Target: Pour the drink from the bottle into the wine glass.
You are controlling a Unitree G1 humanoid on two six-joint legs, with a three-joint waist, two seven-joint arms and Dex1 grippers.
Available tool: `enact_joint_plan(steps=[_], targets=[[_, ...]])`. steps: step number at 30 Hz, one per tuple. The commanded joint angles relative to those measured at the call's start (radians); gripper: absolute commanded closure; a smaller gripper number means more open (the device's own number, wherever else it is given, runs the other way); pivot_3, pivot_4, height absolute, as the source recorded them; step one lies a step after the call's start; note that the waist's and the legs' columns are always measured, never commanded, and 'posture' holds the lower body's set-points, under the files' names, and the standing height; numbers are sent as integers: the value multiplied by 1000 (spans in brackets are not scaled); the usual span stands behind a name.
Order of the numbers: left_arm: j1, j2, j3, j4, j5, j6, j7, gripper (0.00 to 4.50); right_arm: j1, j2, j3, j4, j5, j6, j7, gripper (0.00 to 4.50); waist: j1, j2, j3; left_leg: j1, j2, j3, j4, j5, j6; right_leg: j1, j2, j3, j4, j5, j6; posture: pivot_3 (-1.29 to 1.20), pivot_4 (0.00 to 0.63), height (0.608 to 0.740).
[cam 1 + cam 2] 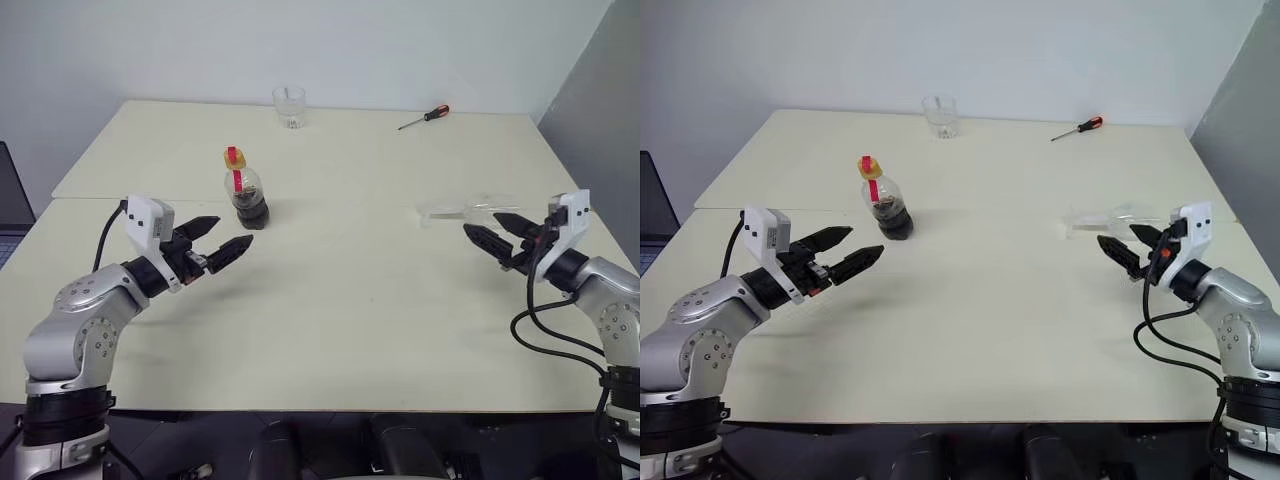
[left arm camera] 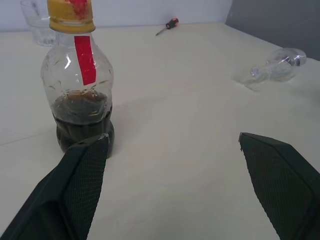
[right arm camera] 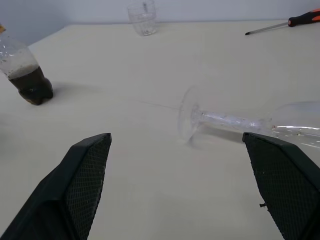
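The bottle (image 1: 245, 190) stands upright left of the table's middle, yellow-capped, with a red label strip and the dark drink (image 2: 82, 120) filling its lower part. My left gripper (image 1: 232, 232) hovers open just short of it, pointing toward it, nothing between the fingers. The wine glass (image 1: 465, 210) lies on its side on the right of the table; its round foot (image 3: 187, 120) points toward the middle. My right gripper (image 1: 483, 223) stands open close by its bowl, not touching it.
A short clear tumbler (image 1: 289, 105) stands at the table's far edge, and a red-handled screwdriver (image 1: 425, 117) lies to its right. The pale table (image 1: 350, 330) has a seam running across it. A dark object (image 1: 10, 200) sits past the left edge.
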Motion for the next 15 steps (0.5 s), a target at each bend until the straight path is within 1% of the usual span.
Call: enact_joint_plan(steps=[1,6,10,15], targets=[[-17,4,29,-26,-10,4,20,69,-13,-8,-11,-30,7,-8,11,0,0,0,0,0,0,0,0,0,0,0,0,0,0,0,0,0,150,740],[-26,-27,82,-19,-46,10,78,69,0,1,0,-69,37,30,19,0,0,0,0,0,0,0,0,0,0,0,0,0,0,0,0,0,150,740],[-63,-58,136,52,1,-55,171,69,-1,2,51,-98,21,48,41,0,1,0,0,0,0,0,0,0,0,0,0,0,1,0,0,0,150,740],[-63,-58,92,87,68,-109,173,69,-36,32,152,-175,21,65,53,0,0,0,0,0,0,0,0,0,0,0,0,0,0,0,0,0,150,740]])
